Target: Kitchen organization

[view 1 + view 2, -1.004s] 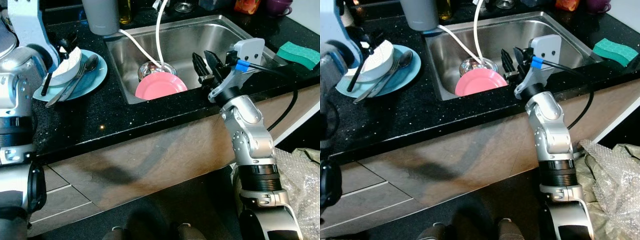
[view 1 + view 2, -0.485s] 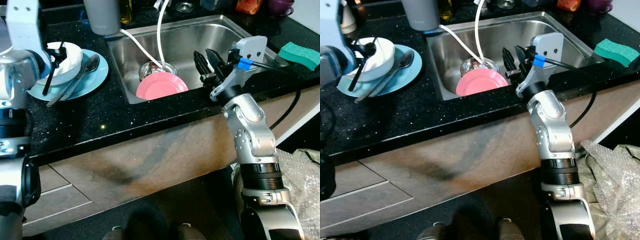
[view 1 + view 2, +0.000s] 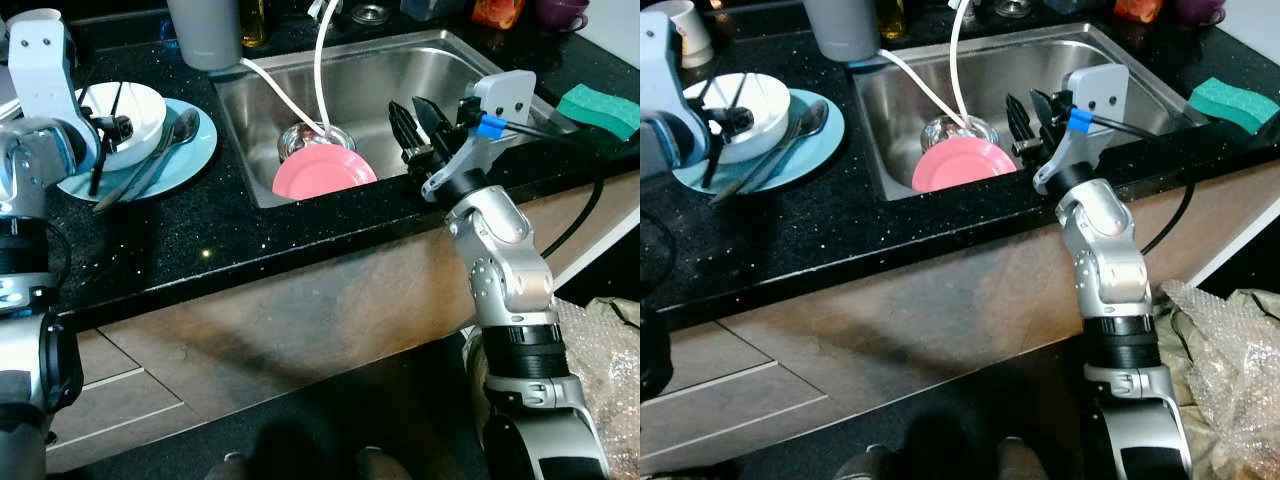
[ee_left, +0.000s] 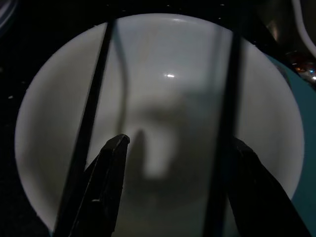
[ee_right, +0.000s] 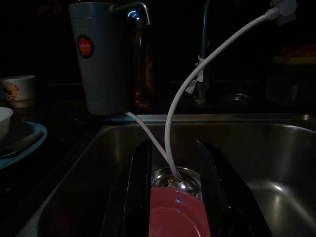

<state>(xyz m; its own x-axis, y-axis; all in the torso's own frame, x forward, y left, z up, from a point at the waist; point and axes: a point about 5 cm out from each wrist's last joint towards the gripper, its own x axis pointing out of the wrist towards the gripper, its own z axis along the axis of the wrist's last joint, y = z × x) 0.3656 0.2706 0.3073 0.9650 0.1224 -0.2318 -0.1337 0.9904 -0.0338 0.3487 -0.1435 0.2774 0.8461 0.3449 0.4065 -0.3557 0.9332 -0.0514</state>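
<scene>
Pink plate (image 3: 324,171) — lower edge hidden.

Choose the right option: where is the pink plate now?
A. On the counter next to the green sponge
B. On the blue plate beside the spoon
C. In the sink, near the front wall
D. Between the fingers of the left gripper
C: the pink plate lies inside the sink, against its front wall, beside a steel bowl; the right gripper hovers open near it.

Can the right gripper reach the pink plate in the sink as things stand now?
Probably yes. The right gripper, jaws open, hangs over the sink beside the pink plate, nothing between them.
</scene>
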